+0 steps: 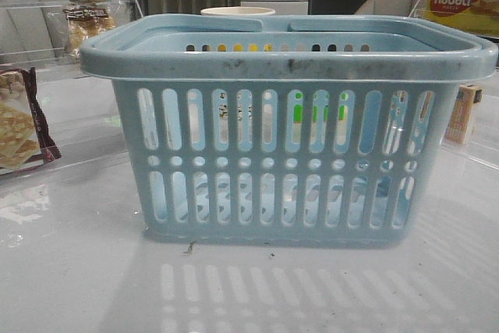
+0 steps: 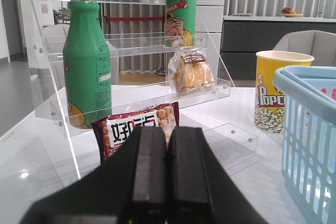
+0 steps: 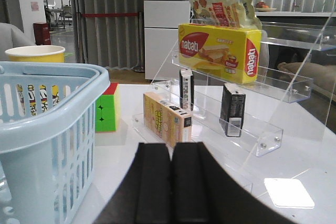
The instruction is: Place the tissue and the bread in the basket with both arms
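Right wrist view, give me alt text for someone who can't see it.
The right gripper, its black fingers pressed shut and empty, points across a white table between a pale-blue slotted plastic basket and a clear acrylic tiered shelf. The shelf holds a yellow Nabati wafer box and two small dark upright packets; a colourful puzzle cube sits beside the basket.

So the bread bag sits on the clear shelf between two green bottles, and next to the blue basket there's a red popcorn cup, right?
Not quite: the popcorn cup is yellow, as the left wrist view shows. The bread bag does sit on the clear shelf, and the cup stands beside the blue basket.
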Robot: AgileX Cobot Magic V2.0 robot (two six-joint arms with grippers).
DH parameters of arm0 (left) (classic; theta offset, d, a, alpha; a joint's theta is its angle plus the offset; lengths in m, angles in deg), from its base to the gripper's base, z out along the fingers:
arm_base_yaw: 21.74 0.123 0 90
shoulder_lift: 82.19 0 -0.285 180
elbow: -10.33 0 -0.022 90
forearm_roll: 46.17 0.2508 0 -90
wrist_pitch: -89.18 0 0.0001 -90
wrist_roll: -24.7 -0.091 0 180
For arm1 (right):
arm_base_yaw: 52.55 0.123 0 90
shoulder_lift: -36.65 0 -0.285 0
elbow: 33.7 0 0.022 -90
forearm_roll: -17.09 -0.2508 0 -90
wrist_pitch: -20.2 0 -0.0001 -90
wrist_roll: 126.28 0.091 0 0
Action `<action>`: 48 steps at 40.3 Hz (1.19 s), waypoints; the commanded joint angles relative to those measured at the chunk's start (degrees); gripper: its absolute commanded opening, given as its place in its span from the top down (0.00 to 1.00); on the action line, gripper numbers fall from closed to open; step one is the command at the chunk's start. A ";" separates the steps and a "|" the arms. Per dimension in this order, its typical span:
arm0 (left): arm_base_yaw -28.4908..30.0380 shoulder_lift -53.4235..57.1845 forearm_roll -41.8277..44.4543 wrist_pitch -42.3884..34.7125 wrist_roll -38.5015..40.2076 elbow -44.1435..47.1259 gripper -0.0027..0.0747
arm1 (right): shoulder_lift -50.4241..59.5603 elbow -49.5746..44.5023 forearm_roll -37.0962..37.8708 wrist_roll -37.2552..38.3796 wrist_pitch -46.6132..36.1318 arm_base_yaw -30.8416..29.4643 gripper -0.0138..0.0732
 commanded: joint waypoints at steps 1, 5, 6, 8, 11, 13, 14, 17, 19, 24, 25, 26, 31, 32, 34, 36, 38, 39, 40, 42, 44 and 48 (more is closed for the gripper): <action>-0.20 0.93 -0.34 -5.08 0.07 -0.06 0.85 | 1.02 -0.02 0.00 -0.07 -5.16 -0.21 0.78; -0.20 0.93 -0.34 -5.08 0.07 -0.06 0.85 | 1.02 -0.02 0.00 -0.07 -5.16 -0.21 0.78; -0.20 0.93 -0.34 -5.08 0.07 -0.06 0.85 | 1.02 -0.02 0.00 -0.07 -5.16 -0.21 0.78; -0.20 0.93 -0.34 -5.08 0.07 -0.06 0.85 | 1.02 -0.02 0.00 -0.07 -5.16 -0.21 0.78; -0.20 0.93 -0.34 -5.08 0.07 -0.06 0.85 | 1.02 -0.02 0.00 -0.07 -5.16 -0.21 0.78; -0.20 0.93 -0.34 -5.08 0.07 -0.06 0.85 | 1.02 -0.02 0.00 -0.07 -5.16 -0.21 0.78; -0.20 0.93 -0.34 -5.08 0.07 -0.06 0.85 | 1.02 -0.02 0.00 -0.07 -5.16 -0.21 0.78; -0.20 0.93 -0.34 -5.08 0.07 -0.06 0.85 | 1.02 -0.02 0.00 -0.07 -5.16 -0.21 0.78; -0.20 0.93 -0.34 -5.08 0.07 -0.06 0.85 | 1.02 -0.02 0.00 -0.07 -5.16 -0.21 0.78; -0.20 0.93 -0.34 -5.08 0.07 -0.06 0.85 | 1.02 -0.02 0.00 -0.07 -5.16 -0.21 0.78; -0.20 0.93 -0.34 -5.08 0.07 -0.06 0.85 | 1.02 -0.02 0.00 -0.07 -5.16 -0.21 0.78; -0.20 0.93 -0.34 -5.08 0.07 -0.06 0.85 | 1.02 -0.02 0.00 -0.07 -5.16 -0.21 0.78; -0.20 0.93 0.18 -5.86 0.07 -0.06 0.85 | 1.02 -0.02 0.14 -0.07 -6.08 -0.22 0.78; -0.20 0.93 0.75 -5.86 0.07 -0.06 0.85 | 1.02 -0.02 0.11 -0.07 -6.93 -0.22 0.78; -0.20 0.93 2.56 -5.86 0.07 -0.21 0.85 | 1.02 0.35 0.11 -0.07 -8.02 -0.22 0.78; -0.20 0.93 3.01 -5.86 0.07 -1.22 0.85 | 1.02 1.85 0.11 -0.07 -7.54 -0.14 0.78; -0.20 0.93 1.60 -5.72 0.07 -3.20 0.85 | 1.02 5.07 0.11 -0.07 -5.54 -0.14 0.78; -0.20 0.93 0.94 -5.26 0.07 -4.46 0.85 | 1.02 6.74 0.11 -0.07 -4.12 -0.14 0.78; -0.20 0.93 0.79 -4.84 0.07 -5.49 0.85 | 0.96 8.08 0.11 -0.07 -2.83 -0.14 0.78; -0.20 0.77 0.43 -3.44 0.07 -8.72 0.85 | 0.66 11.93 0.11 -0.07 0.89 -0.14 0.78; -0.20 0.36 0.34 -1.54 0.07 -12.02 0.85 | -0.14 15.45 0.11 -0.07 4.02 -0.14 0.78; -0.20 -1.72 -0.35 2.98 0.07 -19.99 0.85 | -3.16 22.52 0.22 -0.07 10.28 -0.14 0.78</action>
